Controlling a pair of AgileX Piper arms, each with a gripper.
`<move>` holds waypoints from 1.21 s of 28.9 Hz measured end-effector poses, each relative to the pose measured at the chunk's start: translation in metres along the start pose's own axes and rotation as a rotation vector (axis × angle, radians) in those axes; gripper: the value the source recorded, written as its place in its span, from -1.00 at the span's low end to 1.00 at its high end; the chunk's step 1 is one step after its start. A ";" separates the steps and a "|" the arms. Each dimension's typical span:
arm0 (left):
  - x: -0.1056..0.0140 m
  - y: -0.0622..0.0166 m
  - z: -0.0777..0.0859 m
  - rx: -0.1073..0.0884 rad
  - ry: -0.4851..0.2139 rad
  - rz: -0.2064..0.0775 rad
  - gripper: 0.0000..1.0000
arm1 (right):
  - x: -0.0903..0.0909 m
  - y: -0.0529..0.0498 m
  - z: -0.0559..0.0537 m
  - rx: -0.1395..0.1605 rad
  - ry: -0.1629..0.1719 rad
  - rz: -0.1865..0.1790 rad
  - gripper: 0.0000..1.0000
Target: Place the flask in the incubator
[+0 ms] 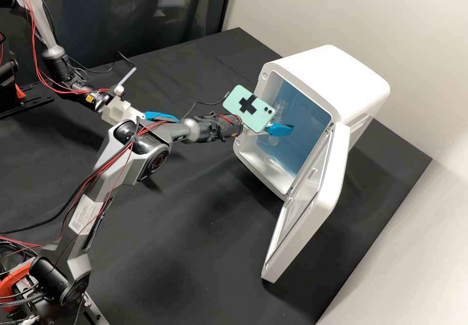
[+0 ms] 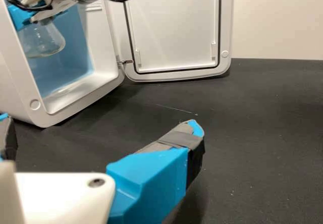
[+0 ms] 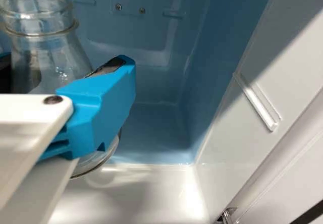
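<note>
The white incubator (image 1: pixel 336 81) stands at the bench's right with its door (image 1: pixel 312 203) swung wide and its blue chamber exposed. My right gripper (image 1: pixel 279 130) is inside the chamber, shut on a clear conical glass flask (image 1: pixel 271 139). In the right wrist view the flask (image 3: pixel 40 47) stands upright against a blue finger (image 3: pixel 96 108), its base well above the chamber floor. The left wrist view has the flask (image 2: pixel 43 37) within the incubator (image 2: pixel 108 47). My left gripper (image 1: pixel 160 116) rests low over the bench, left of the incubator, open and holding nothing (image 2: pixel 96 138).
A mint-green camera housing (image 1: pixel 249 108) sits on the right arm's wrist at the chamber mouth. The open door (image 2: pixel 176 27) juts toward the front right. Bare black bench (image 1: pixel 195 208) lies in front of the incubator. Red cables trail along both arms.
</note>
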 end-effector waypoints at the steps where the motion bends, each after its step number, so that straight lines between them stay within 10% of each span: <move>1: 0.000 -0.0001 0.000 0.000 -0.001 0.000 1.00 | 0.002 -0.002 0.001 -0.006 -0.004 -0.004 -1.00; 12: 0.000 -0.0004 0.002 0.000 -0.006 -0.001 1.00 | 0.017 -0.017 0.021 -0.027 -0.067 -0.074 -1.00; 35: 0.000 -0.0012 0.007 0.003 -0.021 -0.004 1.00 | 0.036 -0.014 0.052 -0.017 -0.140 -0.098 -1.00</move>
